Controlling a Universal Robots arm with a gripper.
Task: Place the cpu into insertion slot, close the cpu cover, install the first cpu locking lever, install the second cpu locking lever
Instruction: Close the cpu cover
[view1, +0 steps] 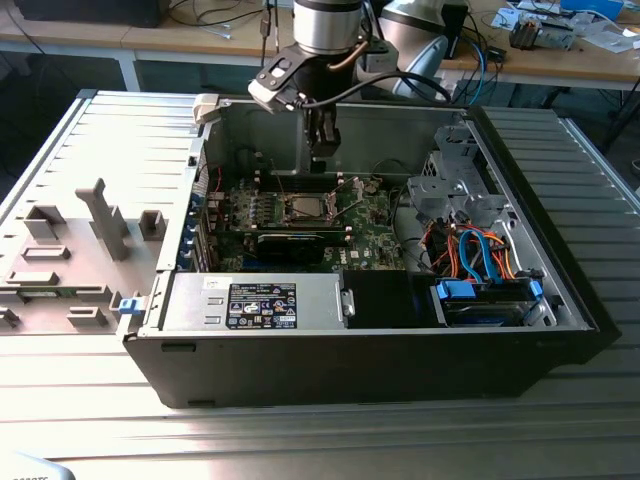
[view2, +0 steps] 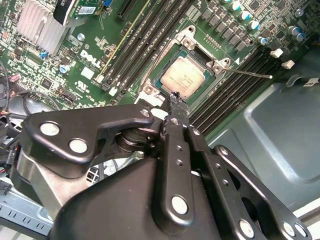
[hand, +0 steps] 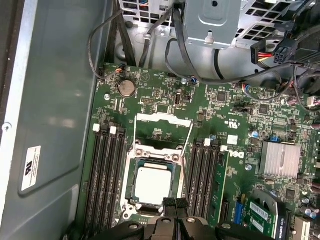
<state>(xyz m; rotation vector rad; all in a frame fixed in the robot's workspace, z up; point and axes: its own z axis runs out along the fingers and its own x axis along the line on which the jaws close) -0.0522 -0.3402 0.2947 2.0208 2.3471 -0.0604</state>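
Down in the open computer case (view1: 380, 350), the green board (hand: 165, 95) lies flat under my claw (view2: 174, 100), whose fingers are pressed together on nothing. The socket (hand: 131, 165) sits just past my fingertips, its cover (hand: 162, 117) tipped open on the side away from me. The chip (hand: 152, 184) lies flat in that socket, silver face up. It is square, so it has no long side, and its edges run along the memory slots (hand: 107, 175).
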